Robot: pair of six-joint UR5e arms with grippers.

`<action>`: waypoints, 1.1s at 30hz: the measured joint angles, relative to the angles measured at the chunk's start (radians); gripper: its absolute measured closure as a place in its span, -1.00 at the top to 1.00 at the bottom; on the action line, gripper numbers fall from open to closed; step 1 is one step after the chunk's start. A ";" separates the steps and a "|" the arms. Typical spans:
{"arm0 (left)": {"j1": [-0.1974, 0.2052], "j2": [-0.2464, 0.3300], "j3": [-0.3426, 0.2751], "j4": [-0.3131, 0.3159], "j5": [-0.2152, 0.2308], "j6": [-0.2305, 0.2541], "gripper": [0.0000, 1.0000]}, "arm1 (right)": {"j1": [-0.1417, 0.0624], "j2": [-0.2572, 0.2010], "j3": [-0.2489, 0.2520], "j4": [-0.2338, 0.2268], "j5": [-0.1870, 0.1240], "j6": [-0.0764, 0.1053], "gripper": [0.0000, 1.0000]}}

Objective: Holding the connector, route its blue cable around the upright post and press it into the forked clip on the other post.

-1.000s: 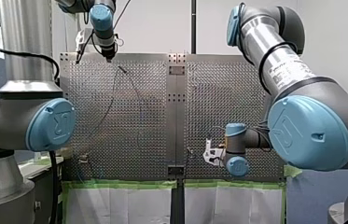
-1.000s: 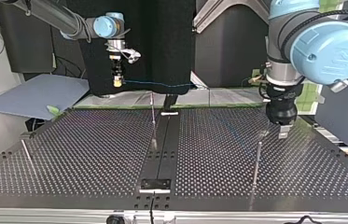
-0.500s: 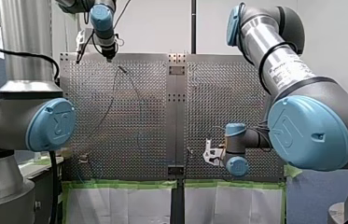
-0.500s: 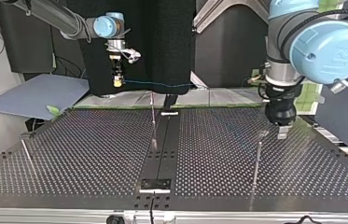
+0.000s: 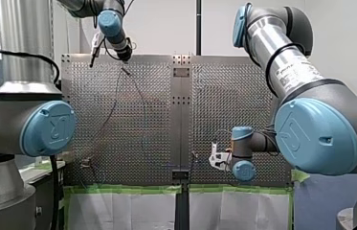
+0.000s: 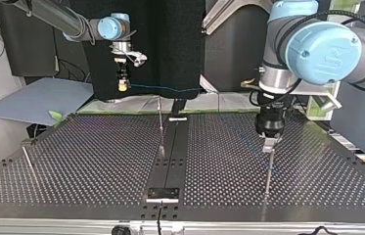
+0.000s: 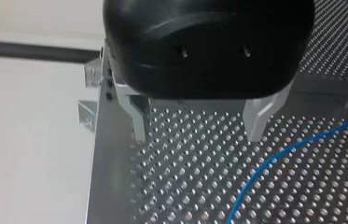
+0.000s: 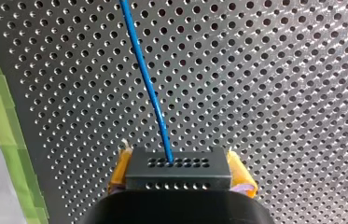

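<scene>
Front view: the left gripper hangs at the perforated table's far edge, and the right gripper is by the near edge.

Top view: the blue cable runs level from the right gripper. The left gripper sits just above a post.

Left wrist view: the metal fingers are spread and empty.

Right wrist view: the yellow pads clench the connector.

I'd worry about the left gripper knocking that post, or the cable snagging.

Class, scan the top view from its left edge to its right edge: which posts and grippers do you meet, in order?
thin post at the view's left → my right gripper, shut on the connector → centre post → my left gripper, open
</scene>
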 joint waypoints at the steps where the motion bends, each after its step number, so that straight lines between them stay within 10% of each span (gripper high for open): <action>1: -0.003 -0.001 -0.004 0.007 -0.002 0.003 0.97 | 0.000 0.000 0.000 0.001 0.000 0.000 -1.00; 33: -0.062 -0.114 -0.134 0.269 -0.157 0.181 0.97 | 0.002 0.000 0.001 0.020 0.006 0.009 -1.00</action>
